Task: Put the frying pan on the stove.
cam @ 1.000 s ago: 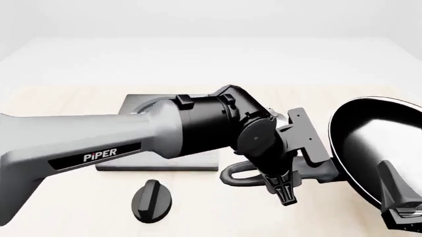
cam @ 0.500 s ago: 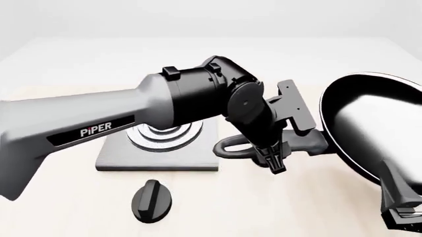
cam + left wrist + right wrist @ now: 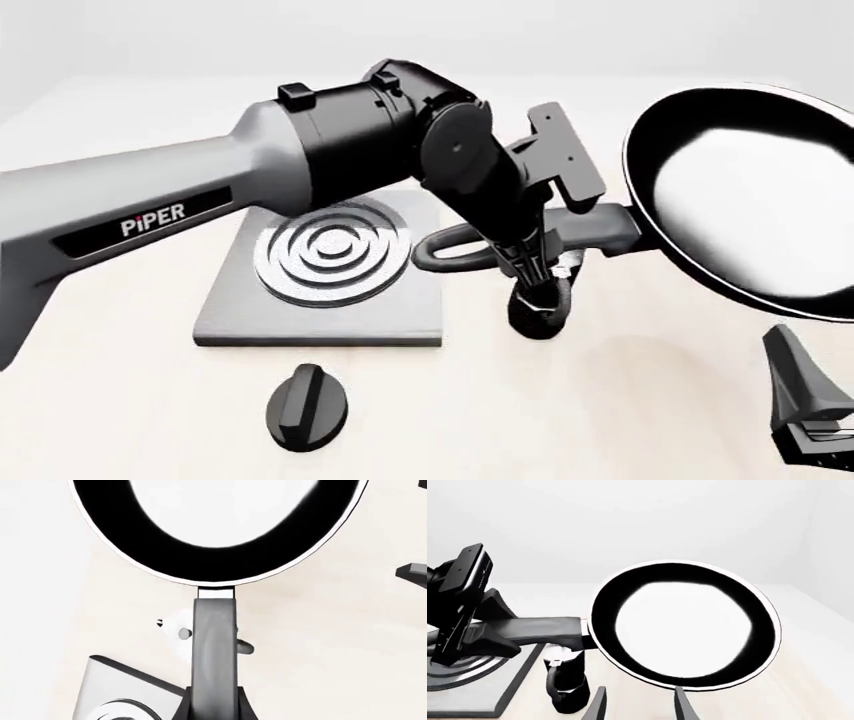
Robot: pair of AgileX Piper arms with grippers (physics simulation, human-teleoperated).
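Raised higher than before, the frying pan (image 3: 747,200) is held off the counter (image 3: 601,420) right of the stove (image 3: 327,275), left gripper (image 3: 534,262) jaws clamped on its handle; right gripper (image 3: 637,705) jaws are parted.

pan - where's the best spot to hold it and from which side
Grip the pan by its long grey handle, near the loop end, closing across its narrow width from above. The handle juts toward the stove, so the left gripper reaches it without crossing the bowl; it is clamped there now. The wide shallow rim gives the fingers little to pinch.
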